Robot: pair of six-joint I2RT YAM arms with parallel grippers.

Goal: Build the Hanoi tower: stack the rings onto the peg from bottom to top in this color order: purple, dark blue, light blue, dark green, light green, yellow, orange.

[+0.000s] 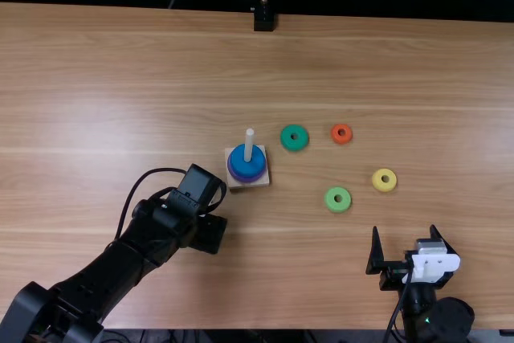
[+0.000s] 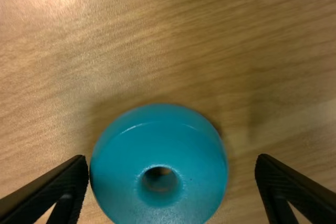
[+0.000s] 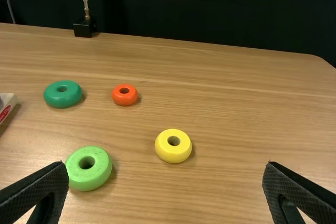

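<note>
My left gripper point(image 1: 208, 233) is over the table just nearer than the wooden base point(image 1: 250, 186). On the upright peg point(image 1: 249, 146) sit the purple ring point(image 1: 247, 180) and, above it, the dark blue ring point(image 1: 241, 157). In the left wrist view, the light blue ring point(image 2: 160, 150) lies flat between the fingers of the open left gripper point(image 2: 171, 182), close to one finger. Right of the base lie the dark green point(image 1: 294, 137), orange point(image 1: 341, 133), light green point(image 1: 337, 199) and yellow point(image 1: 384, 180) rings. My right gripper point(image 1: 404, 230), also seen from its wrist point(image 3: 165, 167), stands open, holding nothing.
A black stand point(image 1: 263, 19) is at the table's far edge, with a cable beside it. The wooden table point(image 1: 120, 78) stretches away on both sides of the base. A dark backdrop point(image 3: 210, 9) rises behind the table.
</note>
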